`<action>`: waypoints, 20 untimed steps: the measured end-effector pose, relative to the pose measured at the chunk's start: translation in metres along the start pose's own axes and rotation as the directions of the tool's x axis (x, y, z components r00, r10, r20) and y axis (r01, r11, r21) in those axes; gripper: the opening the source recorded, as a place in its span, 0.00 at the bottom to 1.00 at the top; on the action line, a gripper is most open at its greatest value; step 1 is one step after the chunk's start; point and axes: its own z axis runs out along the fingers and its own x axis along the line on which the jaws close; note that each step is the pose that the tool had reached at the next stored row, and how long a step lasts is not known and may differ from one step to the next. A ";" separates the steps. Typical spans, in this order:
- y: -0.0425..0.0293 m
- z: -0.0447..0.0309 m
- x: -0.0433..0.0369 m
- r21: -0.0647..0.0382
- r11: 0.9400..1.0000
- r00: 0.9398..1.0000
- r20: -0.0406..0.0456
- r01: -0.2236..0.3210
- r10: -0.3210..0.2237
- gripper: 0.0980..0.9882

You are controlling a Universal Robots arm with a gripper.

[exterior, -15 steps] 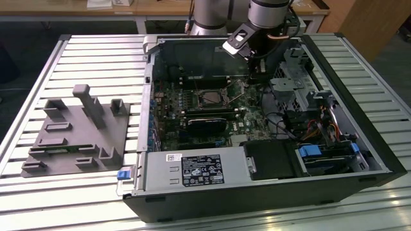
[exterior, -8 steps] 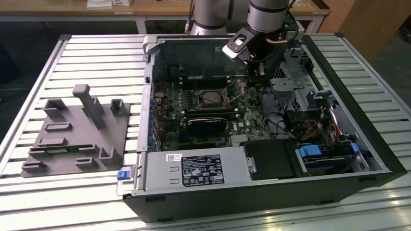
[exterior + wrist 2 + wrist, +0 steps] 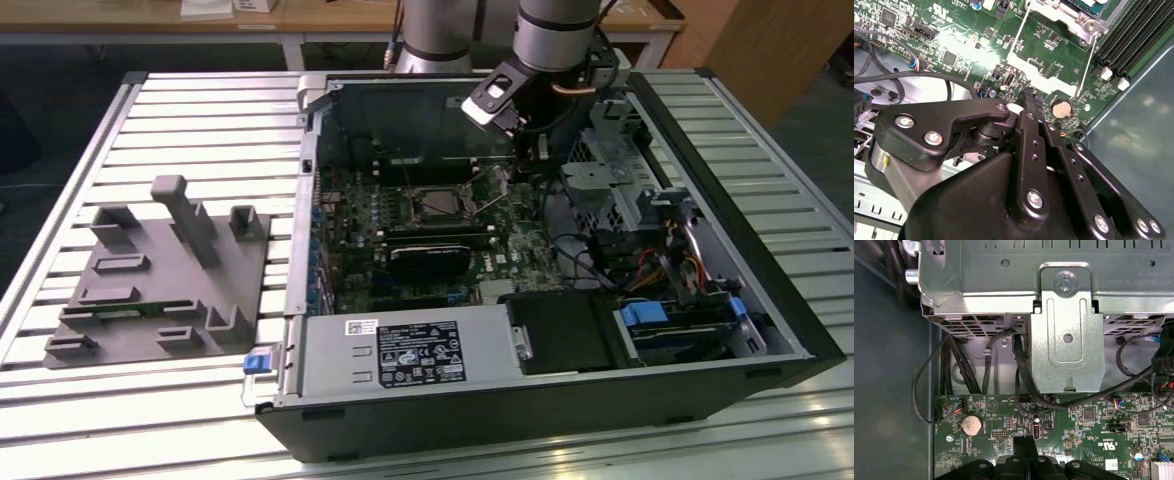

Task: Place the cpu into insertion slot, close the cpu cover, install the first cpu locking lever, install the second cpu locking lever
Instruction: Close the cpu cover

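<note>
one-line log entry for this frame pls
tool: shut | position: above green circuit board, near round silvery coin battery | small square black silver-rimmed insertion slot: apart from tool

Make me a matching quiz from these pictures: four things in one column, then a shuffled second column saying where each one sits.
Things
1. insertion slot
2. coin battery
3. grey fixture block
4. claw

Places
A. on the slatted table, at the exterior view's left of the computer case
B. hanging close over the green board, near the metal drive cage
C. near the drive cage edge of the green board
D. flat on the green board, near its corner

Pairs: 1-C, 2-D, 3-A, 4-B
</note>
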 end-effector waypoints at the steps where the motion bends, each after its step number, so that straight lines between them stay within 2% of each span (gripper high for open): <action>1: 0.0000 0.0000 0.0000 0.000 1.000 1.000 0.000 0.000 0.000 0.01; 10: -0.0003 0.0065 0.0000 0.000 1.000 1.000 0.000 0.000 0.000 0.01; 16: -0.0005 0.0066 0.0000 0.000 1.000 1.000 0.000 0.000 0.000 0.01; 20: -0.0033 0.0065 -0.0001 0.000 1.000 1.000 0.000 0.000 0.000 0.01</action>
